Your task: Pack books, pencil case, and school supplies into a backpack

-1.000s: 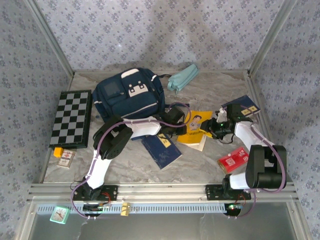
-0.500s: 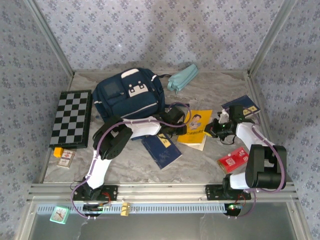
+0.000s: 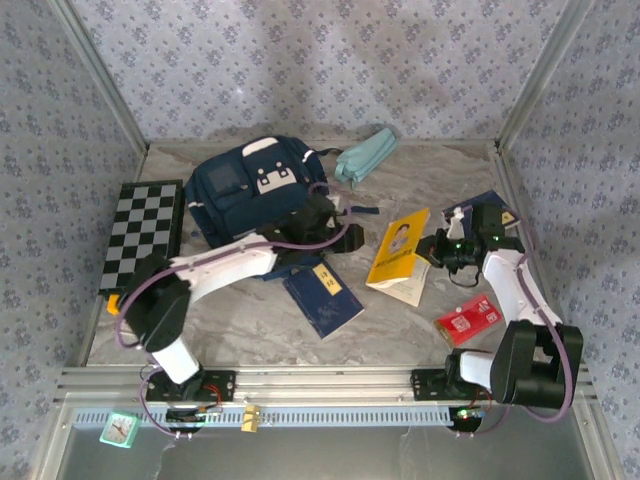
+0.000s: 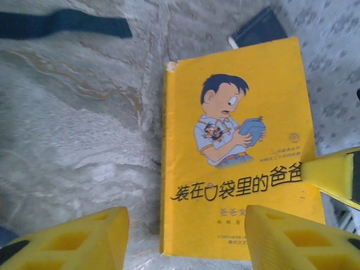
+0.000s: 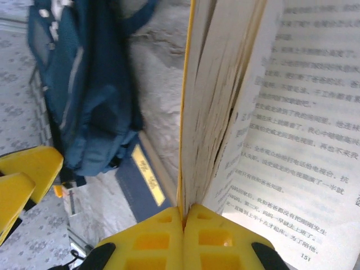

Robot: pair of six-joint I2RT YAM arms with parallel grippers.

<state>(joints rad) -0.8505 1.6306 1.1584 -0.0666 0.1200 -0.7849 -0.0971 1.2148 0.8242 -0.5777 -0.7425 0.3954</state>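
Right gripper (image 5: 184, 218) is clamped on an edge of the thin yellow book (image 3: 398, 252), tipping it up off the bench (image 3: 230, 332) centre-right. Pages splay; it looks floppy, best held near the spine. Left gripper (image 4: 185, 236) hovers open, empty.

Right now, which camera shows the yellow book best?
The left wrist camera: nearly the whole cover of the yellow book faces it, with the cartoon boy and title clear. The top camera shows it small and tilted. The right wrist camera sees its pages edge-on, pinched by the right gripper.
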